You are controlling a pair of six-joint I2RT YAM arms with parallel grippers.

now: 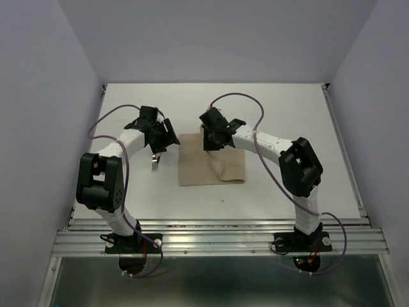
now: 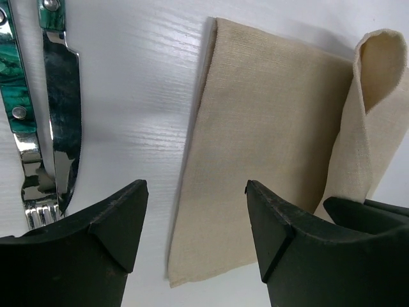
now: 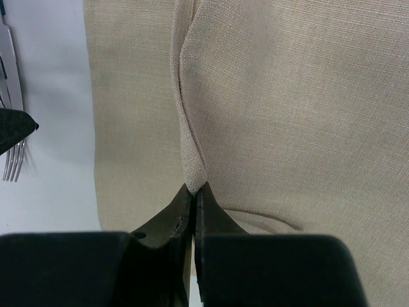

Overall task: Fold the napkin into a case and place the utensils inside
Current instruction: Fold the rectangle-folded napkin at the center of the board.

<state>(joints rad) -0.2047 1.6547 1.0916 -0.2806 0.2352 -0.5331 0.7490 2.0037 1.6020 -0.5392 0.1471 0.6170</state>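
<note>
Far left: thin silver metal utensils (image 1: 154, 165) with marbled dark green handles lie flat on the white table (image 1: 287, 115), side by side and touching. The left wrist view shows a smooth-bladed knife (image 2: 64, 115) and a tined fork (image 2: 29, 192), tips pointing toward the camera. They are clear of the cloth, with bare table between.

Left gripper (image 1: 161, 137): jaws spread wide and holding nothing. It hovers over the strip of table between the utensils and the cloth's left edge, and its fingers (image 2: 96, 236) frame that edge in the wrist view.

Centre: the plain beige-tan cloth napkin (image 1: 211, 167) lies flat on the table as a rough rectangle, its left edge open and unfolded. Toward its right side a strip of cloth is pulled up off the surface into a raised loop (image 2: 377, 57).

Right gripper (image 1: 211, 142): jaws closed tight, pinching a ridge of the napkin (image 3: 188, 147) at the fingertips (image 3: 185, 204). The ridge runs away from the jaws as a curved crease, and the rest of the cloth is flat on either side.
</note>
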